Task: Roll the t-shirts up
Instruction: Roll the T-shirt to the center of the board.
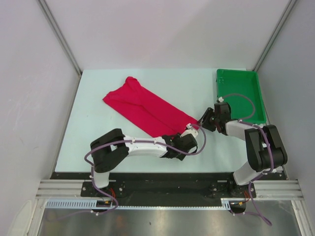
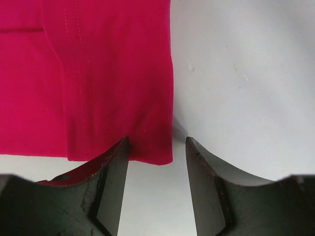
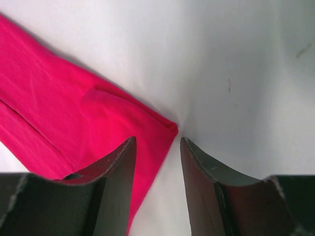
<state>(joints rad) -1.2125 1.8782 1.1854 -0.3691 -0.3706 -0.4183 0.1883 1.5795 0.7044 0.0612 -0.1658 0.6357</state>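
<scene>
The crimson t-shirt (image 1: pixel 142 105) lies folded into a long band, running from the far left toward the near middle of the table. My left gripper (image 1: pixel 176 139) is open at the band's near end; in the left wrist view the shirt's hem corner (image 2: pixel 147 147) lies between the fingertips, with the gripper (image 2: pixel 157 147) empty. My right gripper (image 1: pixel 203 121) is open at the band's right near corner; in the right wrist view that corner (image 3: pixel 157 132) lies just ahead of the gripper (image 3: pixel 157 147), with the left finger over the fabric.
A green tray (image 1: pixel 261 105) stands at the far right, behind the right arm. White walls close the table on three sides.
</scene>
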